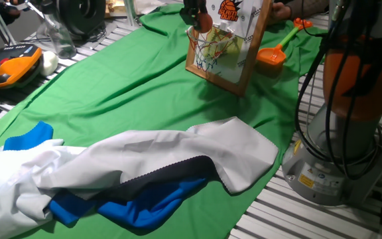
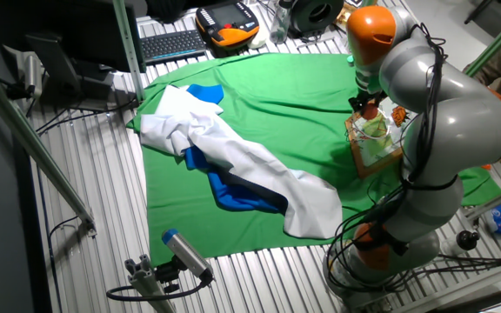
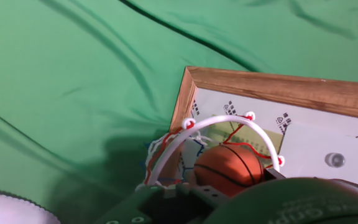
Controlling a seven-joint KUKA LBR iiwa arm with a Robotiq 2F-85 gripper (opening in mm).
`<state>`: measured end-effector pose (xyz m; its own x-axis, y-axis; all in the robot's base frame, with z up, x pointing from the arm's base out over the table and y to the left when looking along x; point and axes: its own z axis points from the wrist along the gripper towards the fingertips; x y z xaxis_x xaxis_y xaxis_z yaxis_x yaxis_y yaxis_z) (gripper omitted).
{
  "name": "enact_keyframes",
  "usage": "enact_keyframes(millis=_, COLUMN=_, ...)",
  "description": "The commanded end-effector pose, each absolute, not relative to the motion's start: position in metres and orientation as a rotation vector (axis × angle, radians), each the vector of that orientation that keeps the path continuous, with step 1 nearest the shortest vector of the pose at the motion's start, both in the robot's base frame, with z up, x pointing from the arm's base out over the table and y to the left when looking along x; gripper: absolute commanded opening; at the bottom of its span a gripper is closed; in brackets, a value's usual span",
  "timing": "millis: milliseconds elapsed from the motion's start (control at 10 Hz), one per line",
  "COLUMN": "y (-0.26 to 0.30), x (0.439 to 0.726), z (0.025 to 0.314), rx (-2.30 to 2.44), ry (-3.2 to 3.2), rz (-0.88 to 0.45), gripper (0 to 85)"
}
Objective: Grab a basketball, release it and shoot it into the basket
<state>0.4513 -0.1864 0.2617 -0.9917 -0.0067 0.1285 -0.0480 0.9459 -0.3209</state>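
Observation:
The basketball (image 1: 204,22), small and orange with dark seams, sits between the fingers of my gripper (image 1: 199,18), right above the basket's rim (image 1: 207,41). In the hand view the ball (image 3: 229,167) fills the space between the dark fingers, directly over the rim (image 3: 219,124) and white net. The basket's wood-framed white backboard (image 1: 237,40) leans on the green cloth and also shows in the hand view (image 3: 272,84). In the other fixed view the gripper (image 2: 369,106) hangs over the basket (image 2: 374,139). The jaws are opening around the ball.
An orange toy shovel (image 1: 274,53) lies right of the backboard. A heap of white and blue cloth (image 1: 144,166) lies on the green cloth (image 1: 125,86) at the front. The robot base (image 1: 330,153) stands at the right. An orange pendant (image 1: 8,66) lies at the far left.

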Motion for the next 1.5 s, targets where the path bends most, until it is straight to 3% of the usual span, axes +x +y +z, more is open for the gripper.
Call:
enact_keyframes(millis=0, y=-0.186, x=0.451, z=0.262, rx=0.035, ry=-2.973, rz=0.496, gripper=68.0)
enact_keyframes(millis=400, y=-0.178, x=0.45, z=0.265, rx=-0.011, ry=-2.989, rz=0.447, gripper=68.0)
enact_keyframes(millis=800, y=-0.151, x=0.457, z=0.256, rx=0.025, ry=-2.959, rz=0.338, gripper=0.0)
enact_keyframes(millis=1000, y=-0.136, x=0.458, z=0.252, rx=-0.006, ry=-2.952, rz=0.34, gripper=0.0)
enact_keyframes(millis=1200, y=-0.135, x=0.461, z=0.247, rx=-0.031, ry=-2.972, rz=0.248, gripper=0.0)
enact_keyframes(millis=1400, y=-0.135, x=0.46, z=0.248, rx=-0.017, ry=-2.969, rz=0.272, gripper=0.0)
